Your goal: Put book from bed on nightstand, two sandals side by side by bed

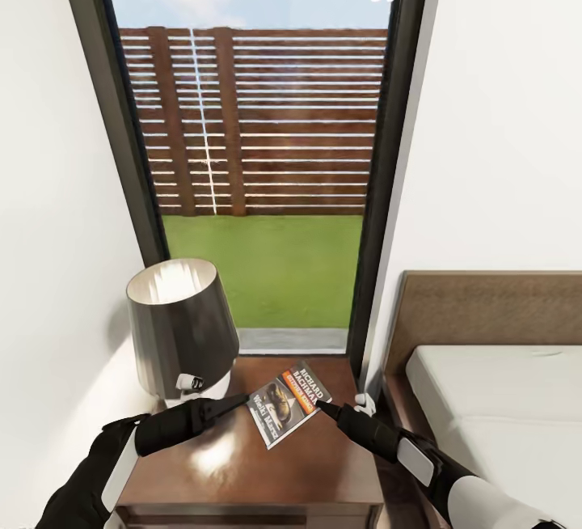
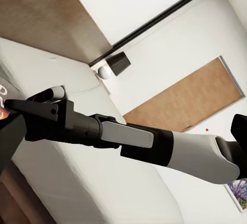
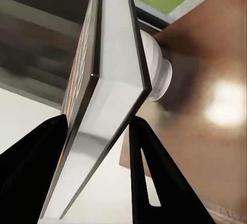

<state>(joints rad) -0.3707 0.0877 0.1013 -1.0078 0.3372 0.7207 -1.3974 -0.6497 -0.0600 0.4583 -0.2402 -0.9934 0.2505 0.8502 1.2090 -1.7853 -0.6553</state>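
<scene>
The book (image 1: 287,408), a dark paperback with an orange band, hangs tilted just above the nightstand (image 1: 242,472). My right gripper (image 1: 321,405) is shut on its right edge. In the right wrist view the book (image 3: 110,80) stands edge-on between the two black fingers of the right gripper (image 3: 98,121), over the glossy nightstand top (image 3: 216,111). My left gripper (image 1: 241,400) points at the book's left edge, and how its fingers stand does not show. The bed (image 1: 501,408) lies to the right. The sandals are out of view.
A dark-shaded lamp (image 1: 182,327) stands on the nightstand's back left, close to my left arm. Its white base (image 3: 154,70) shows behind the book. A tall dark-framed window (image 1: 267,149) rises straight ahead, with white walls on both sides. The off-white mattress (image 2: 77,172) lies behind my right arm.
</scene>
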